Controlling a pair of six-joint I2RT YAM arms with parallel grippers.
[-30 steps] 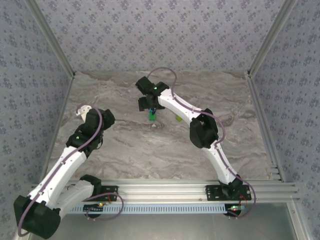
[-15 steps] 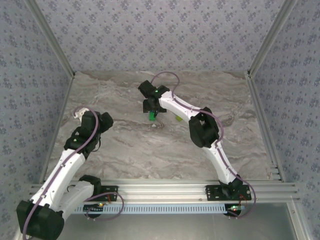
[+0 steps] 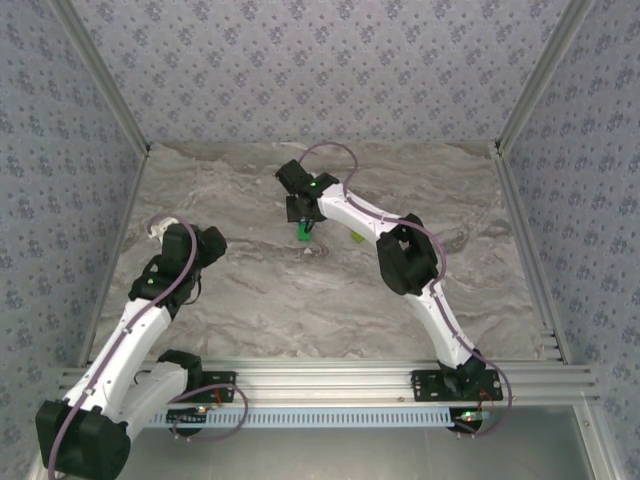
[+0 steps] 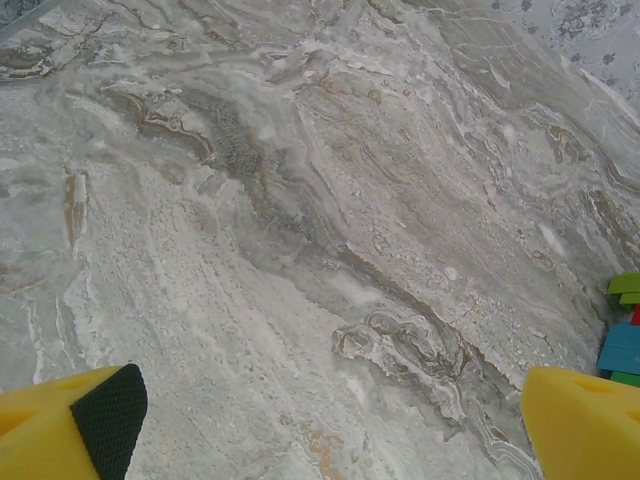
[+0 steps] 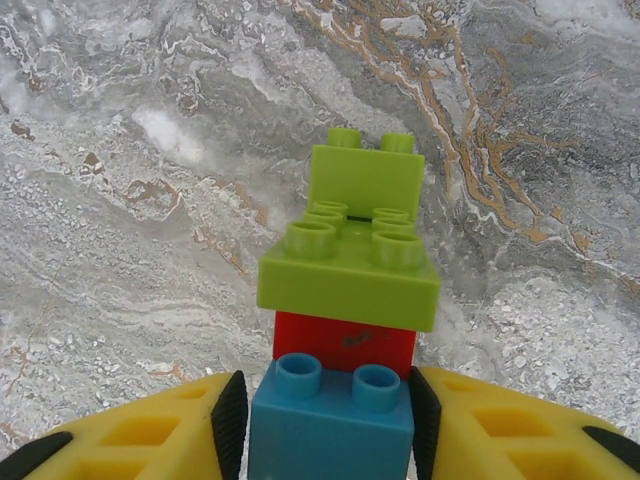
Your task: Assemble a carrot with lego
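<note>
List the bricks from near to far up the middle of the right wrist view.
blue brick → red brick → wide lime-green brick → smaller lime-green brick

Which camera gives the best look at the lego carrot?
The right wrist view: the carrot is close up, with lime-green, red and blue bricks distinct, the blue one between the right gripper's pads. The top external view gives a green speck, and the left wrist view a sliver at its right edge.

The desk [image 3: 250,290] has a grey marble pattern. At its far middle is the carrot [image 5: 345,270]. A small lime brick [image 3: 355,238] lies near it.
</note>
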